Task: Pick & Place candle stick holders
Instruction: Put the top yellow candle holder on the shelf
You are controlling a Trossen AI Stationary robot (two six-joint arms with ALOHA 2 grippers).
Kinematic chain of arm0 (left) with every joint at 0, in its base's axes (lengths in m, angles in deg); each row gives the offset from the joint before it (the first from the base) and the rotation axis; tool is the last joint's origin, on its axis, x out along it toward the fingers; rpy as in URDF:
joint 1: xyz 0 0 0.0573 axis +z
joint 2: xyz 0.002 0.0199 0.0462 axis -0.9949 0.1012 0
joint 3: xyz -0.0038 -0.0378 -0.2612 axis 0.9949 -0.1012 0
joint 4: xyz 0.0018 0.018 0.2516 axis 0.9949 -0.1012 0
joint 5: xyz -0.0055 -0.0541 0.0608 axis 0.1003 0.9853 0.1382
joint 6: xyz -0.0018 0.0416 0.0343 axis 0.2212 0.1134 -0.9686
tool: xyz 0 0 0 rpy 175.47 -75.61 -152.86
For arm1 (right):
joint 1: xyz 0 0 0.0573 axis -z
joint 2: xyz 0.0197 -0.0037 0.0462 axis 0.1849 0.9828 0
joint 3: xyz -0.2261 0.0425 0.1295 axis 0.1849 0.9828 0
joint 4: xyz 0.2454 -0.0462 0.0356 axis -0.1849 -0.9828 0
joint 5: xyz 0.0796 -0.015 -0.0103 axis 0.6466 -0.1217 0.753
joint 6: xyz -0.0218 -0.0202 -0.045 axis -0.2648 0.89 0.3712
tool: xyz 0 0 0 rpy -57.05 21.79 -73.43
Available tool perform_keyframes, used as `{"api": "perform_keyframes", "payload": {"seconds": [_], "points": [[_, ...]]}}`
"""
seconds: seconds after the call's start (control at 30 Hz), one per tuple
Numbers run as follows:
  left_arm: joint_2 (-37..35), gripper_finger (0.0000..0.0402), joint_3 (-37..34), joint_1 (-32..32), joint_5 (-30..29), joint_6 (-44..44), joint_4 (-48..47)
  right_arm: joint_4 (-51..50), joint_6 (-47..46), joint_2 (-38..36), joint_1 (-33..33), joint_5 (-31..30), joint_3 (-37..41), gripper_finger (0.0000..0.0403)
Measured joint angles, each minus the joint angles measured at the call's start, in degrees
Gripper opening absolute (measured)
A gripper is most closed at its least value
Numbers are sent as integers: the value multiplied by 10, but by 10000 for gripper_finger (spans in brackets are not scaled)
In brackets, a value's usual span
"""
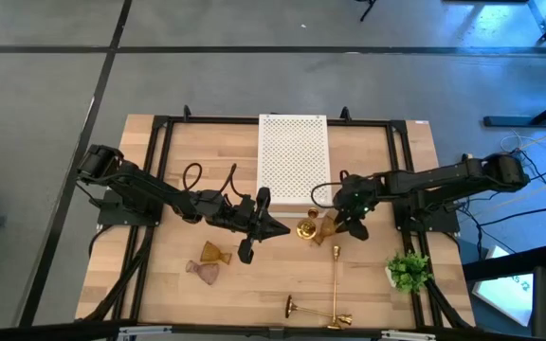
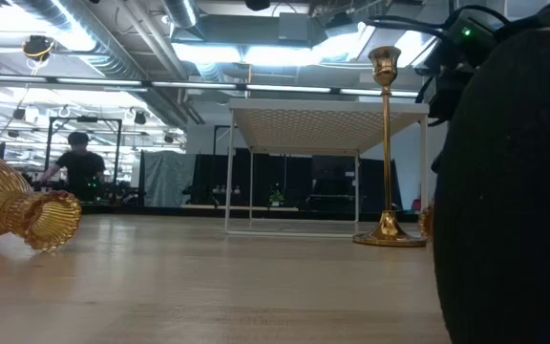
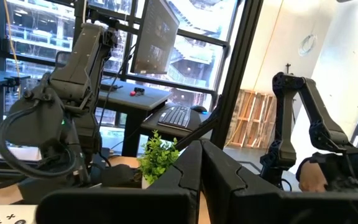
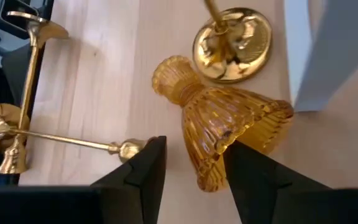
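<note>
An amber glass candle stick holder (image 4: pixel 229 134) lies on its side on the table beside an upright brass candlestick (image 1: pixel 307 229). My right gripper (image 4: pixel 194 171) is open and slants down over the amber holder's wide end, one finger on each side. Two more glass holders, amber (image 1: pixel 212 253) and pinkish (image 1: pixel 202 272), lie at the near left. Two brass candlesticks (image 1: pixel 336 284) (image 1: pixel 313 308) lie crossed near the front edge. My left gripper (image 1: pixel 265 225) is shut, raised near the table's middle, and holds nothing. My right gripper has one finger (image 4: pixel 253 171) in front of the rim of the amber holder's wide end (image 4: pixel 263 127); I cannot tell whether it touches. Bare wood shows between the other finger (image 4: pixel 151 165) and the holder, which lies on its side on the table.
A white perforated box (image 1: pixel 293 161) stands on legs at the table's far middle, just behind the upright candlestick. A small green plant (image 1: pixel 408 270) sits at the near right. Bare wood lies between the glass holders at the left and the brass ones.
</note>
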Motion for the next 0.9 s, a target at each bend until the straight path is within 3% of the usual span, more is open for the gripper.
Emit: {"api": "perform_keyframes", "payload": {"seconds": [0.13,0.43,0.9], "points": [[0,6,0,0,0,0,0,89,-46,0,-16,-4,33,161],[0,6,0,-4,-1,4,0,305,-265,0,-43,-89,136,161],[0,6,0,-6,0,4,5,394,-322,0,-152,-145,158,161]]}}
